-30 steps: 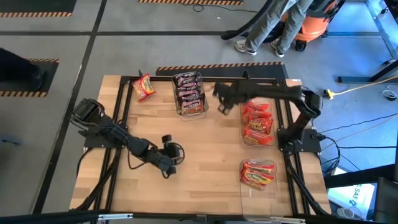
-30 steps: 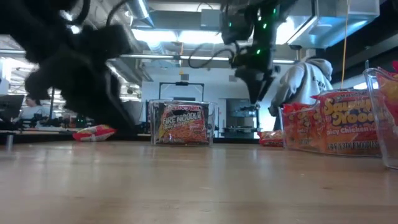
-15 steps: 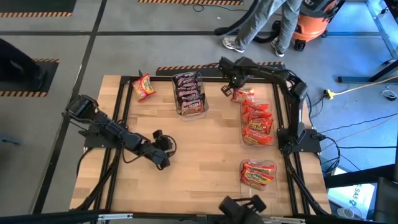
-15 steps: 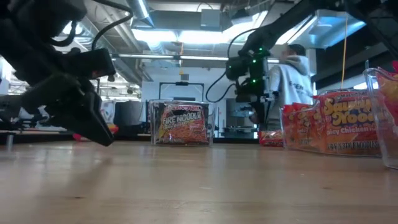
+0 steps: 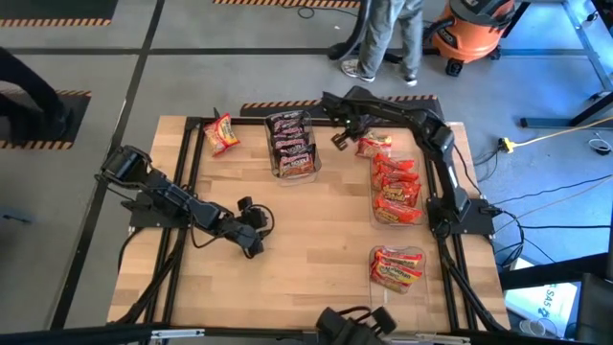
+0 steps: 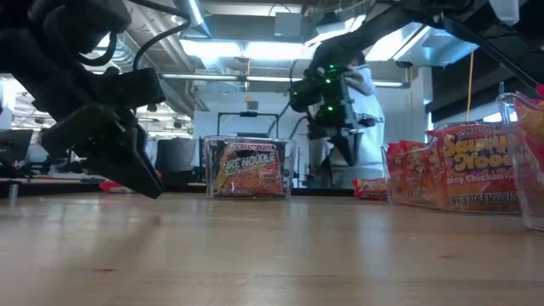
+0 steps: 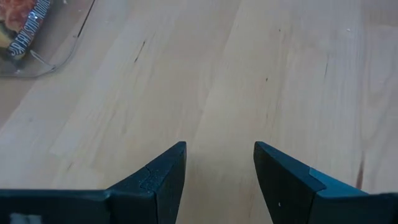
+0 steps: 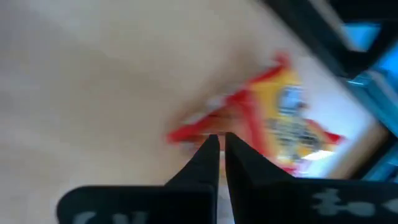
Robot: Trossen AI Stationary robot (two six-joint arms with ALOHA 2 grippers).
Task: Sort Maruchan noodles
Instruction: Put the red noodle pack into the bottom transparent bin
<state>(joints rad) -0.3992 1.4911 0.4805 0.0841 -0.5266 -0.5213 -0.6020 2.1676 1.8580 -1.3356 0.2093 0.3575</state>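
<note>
In the frame's upper middle, the right gripper [image 5: 339, 140] has just snapped its jaws together beside the loose red packet [image 5: 374, 145] without lifting it yet, while the left gripper [image 5: 251, 228] waits half-open over the counter [image 5: 316, 240].

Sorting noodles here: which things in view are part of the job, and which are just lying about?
Part of the job:
- loose packet at the far left corner
- packet by the right gripper
- dark packets in the bin
- red packets in two bins

Just lying about:
- orange vacuum on the floor
- a person's legs behind the table
</note>
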